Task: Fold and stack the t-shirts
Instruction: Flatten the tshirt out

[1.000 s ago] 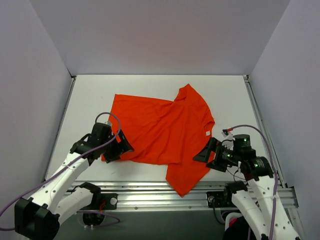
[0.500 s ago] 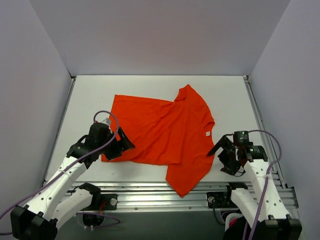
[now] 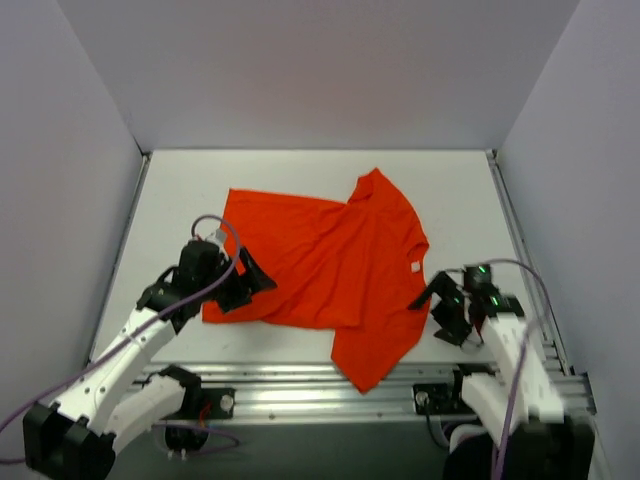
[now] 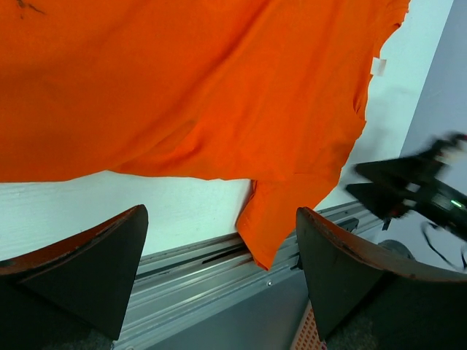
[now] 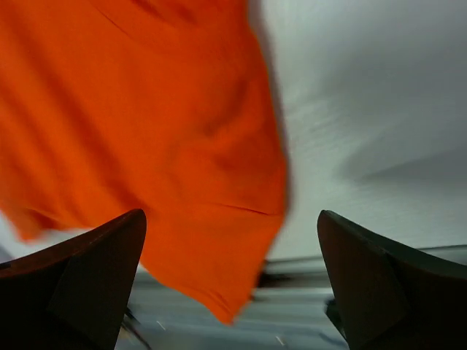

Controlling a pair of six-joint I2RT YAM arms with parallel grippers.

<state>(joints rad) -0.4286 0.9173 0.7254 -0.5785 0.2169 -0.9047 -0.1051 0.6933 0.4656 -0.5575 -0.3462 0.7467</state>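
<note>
the orange-red t-shirt [image 3: 330, 265] lies spread and wrinkled mid-frame on the white desk [image 3: 180, 200], the left gripper [image 3: 254, 285] wide open, holding nothing, at its lower-left edge, the right gripper [image 3: 438, 312] likewise beside its right edge.

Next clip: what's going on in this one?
Two robot arms are working on one orange-red t-shirt, which lies spread and wrinkled on the white table, not yet folded. One end of it hangs over the near edge onto the metal rail. The left gripper sits open at the shirt's left near edge, and the right gripper is open just off its right side. Neither holds the cloth.
</note>
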